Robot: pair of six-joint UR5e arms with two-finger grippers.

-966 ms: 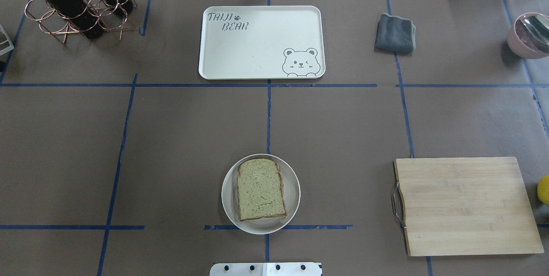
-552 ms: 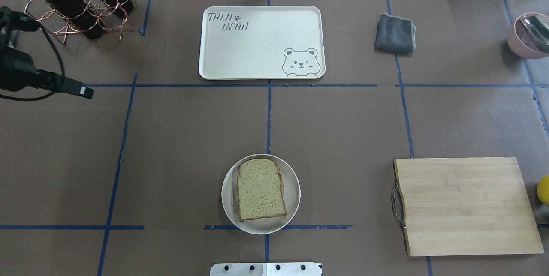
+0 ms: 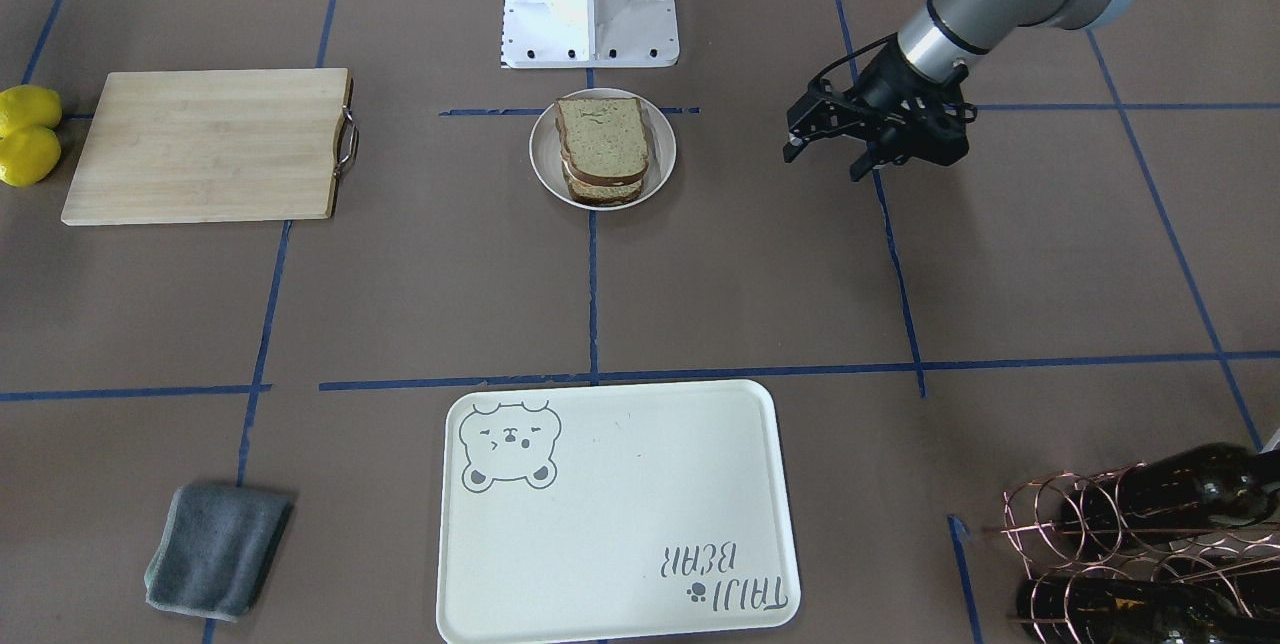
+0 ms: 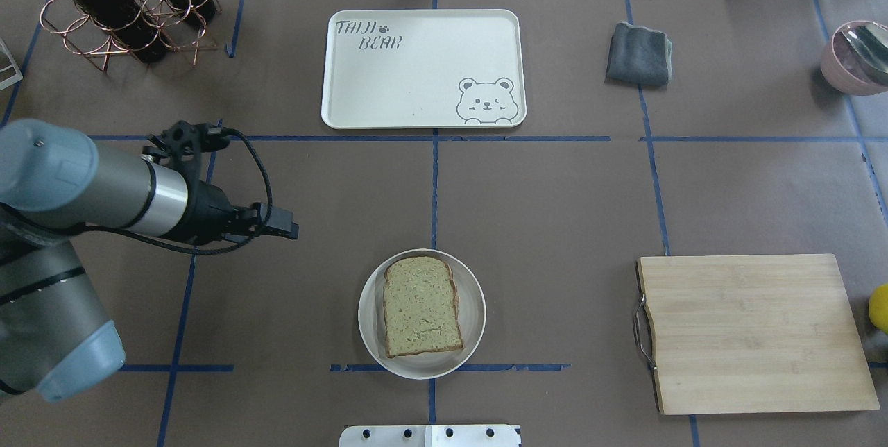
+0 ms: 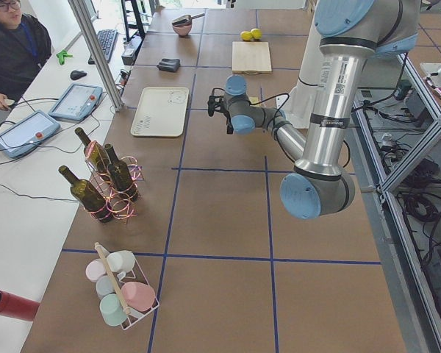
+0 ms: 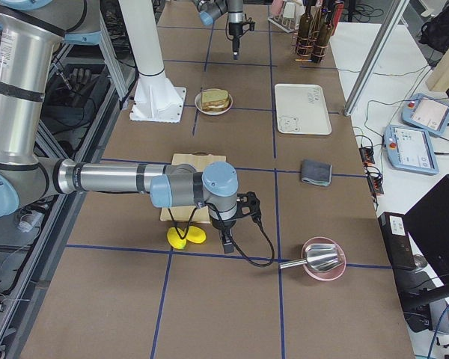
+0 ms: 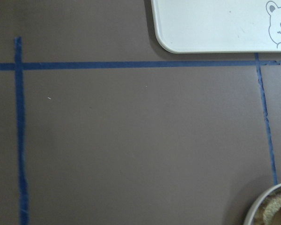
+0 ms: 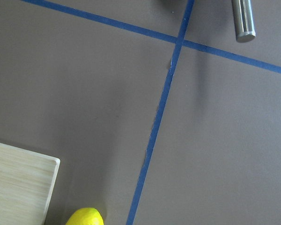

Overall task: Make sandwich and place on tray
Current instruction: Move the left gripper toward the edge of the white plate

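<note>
Left gripper (image 3: 825,162) hovers above bare brown table with its two fingers spread apart and nothing between them. It sits to the robot's left of the small round white dish (image 4: 476,309) and well apart from it. On that dish, near the robot's base, lies the sandwich (image 3: 603,142): the front-facing view shows two crusted bread slices stacked one on the other, with a thin pale layer between them that I cannot identify from here. From this I judge the assembly done, or nearly so. The tray (image 4: 416,79), cream-white with a bear face and grey lettering, lies across the table from the dish on the far side of a blue tape line, and the sandwich is not on it. So what I still have to do is the transfer: bring the open fingers to the stack, grip it without letting the slices slide apart, and carry it to the tray. The right gripper (image 6: 226,245) shows only in the side view, hovering above the table by two lemons (image 6: 185,236) near the wooden cutting board (image 4: 756,332). Its fingers stand open.
</note>
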